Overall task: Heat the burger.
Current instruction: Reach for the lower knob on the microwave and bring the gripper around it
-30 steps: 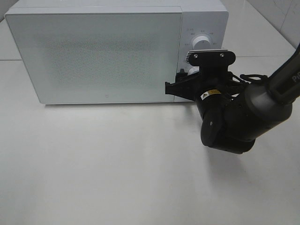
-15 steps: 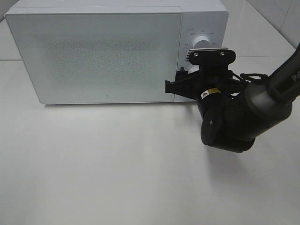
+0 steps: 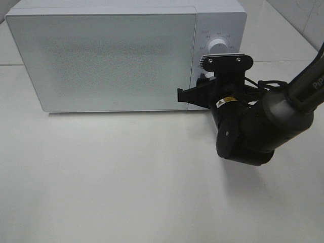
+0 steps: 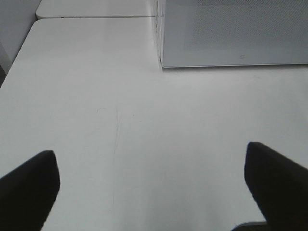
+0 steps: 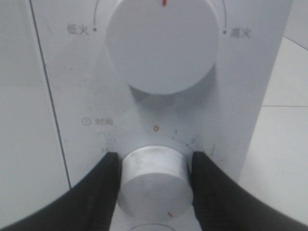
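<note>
1. Nearest, on the left, the left gripper (image 4: 151, 180) hung over the bare white table (image 3: 126, 177) with its jaws spread fully wide and nothing between them. It was well apart from the controls.
2. Farther back on the right, the right gripper (image 5: 154, 161) had reached the microwave's control panel (image 3: 223, 30). Its two fingers (image 5: 96, 192) pressed on the left and right sides of the timer knob (image 5: 154, 187), about half closed, so it gripped the knob.
3. The knob's axis ran straight out of the panel toward the claw. Judging from that, the coming move was a twist about this axis, and the right arm was the one placed for it.
4. The knob's small red mark lay on the side opposite the printed 0.
5. Just above it sat the larger power knob (image 5: 161, 43), untouched.
6. The microwave (image 3: 126, 4) stood at the far side with its frosted door (image 3: 106, 61) shut.
7. The burger showed in no view. It was probably inside, behind the door, but the speckled panel hid the contents.
</note>
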Robot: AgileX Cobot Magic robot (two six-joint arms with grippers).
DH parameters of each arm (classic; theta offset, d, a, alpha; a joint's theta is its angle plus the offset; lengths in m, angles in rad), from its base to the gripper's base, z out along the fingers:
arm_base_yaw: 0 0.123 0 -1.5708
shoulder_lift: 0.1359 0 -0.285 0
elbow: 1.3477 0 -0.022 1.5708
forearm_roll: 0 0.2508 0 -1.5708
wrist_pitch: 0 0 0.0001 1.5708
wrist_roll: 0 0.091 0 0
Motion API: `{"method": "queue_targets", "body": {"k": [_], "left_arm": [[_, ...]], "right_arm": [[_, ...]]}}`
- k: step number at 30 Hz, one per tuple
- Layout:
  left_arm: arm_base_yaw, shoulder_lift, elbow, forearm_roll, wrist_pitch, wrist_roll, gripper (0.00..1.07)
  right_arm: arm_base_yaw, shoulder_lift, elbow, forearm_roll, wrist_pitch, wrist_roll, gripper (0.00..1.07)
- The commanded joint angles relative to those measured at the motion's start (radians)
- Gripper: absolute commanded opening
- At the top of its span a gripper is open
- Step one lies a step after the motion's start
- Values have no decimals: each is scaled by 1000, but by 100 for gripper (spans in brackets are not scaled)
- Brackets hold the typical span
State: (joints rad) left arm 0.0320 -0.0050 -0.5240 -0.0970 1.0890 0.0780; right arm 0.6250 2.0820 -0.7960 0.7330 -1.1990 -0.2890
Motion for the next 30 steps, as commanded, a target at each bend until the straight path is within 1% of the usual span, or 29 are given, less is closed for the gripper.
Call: {"method": "queue_targets", "body": {"k": [1,2,3,4,5,6,15,17,20,22,23,25,28,29,30], "left_arm": [[2,-16,2,2,-17,-3,99],[2,-16,2,2,-17,-3,99],[2,-16,2,2,-17,-3,99],[2,-16,2,2,-17,-3,99],[2,-16,2,2,-17,-3,99],[2,-16,2,2,-17,-3,99],[2,-16,2,2,-17,-3,99],[2,-16,2,2,-17,-3,99],[2,-16,2,2,-17,-3,99],[2,-16,2,2,-17,-3,99],[2,-16,2,2,-17,-3,99],[2,-16,2,2,-17,-3,99],[2,-16,2,2,-17,-3,99],[2,-16,2,2,-17,-3,99],[2,-16,2,2,-17,-3,99]], "right_arm": [[-7,-1,-12,-4,-17,-7,23],[-7,-1,-12,-4,-17,-7,23],[-7,-1,-12,-4,-17,-4,10],[-7,-1,-12,-4,-17,-4,10],[-7,-1,-12,-4,-17,0,1],[-7,-1,-12,-5,-16,2,0],[-7,-1,-12,-26,-16,41,0],[-7,-1,-12,-34,-11,159,0],[-7,-1,-12,-43,-7,196,0],[-7,-1,-12,-68,14,352,0],[-7,-1,-12,-68,14,352,0],[-7,-1,-12,-107,52,553,0],[-7,-1,-12,-121,60,611,0],[-7,-1,-11,-154,72,743,0],[-7,-1,-11,-173,76,807,0]]}}
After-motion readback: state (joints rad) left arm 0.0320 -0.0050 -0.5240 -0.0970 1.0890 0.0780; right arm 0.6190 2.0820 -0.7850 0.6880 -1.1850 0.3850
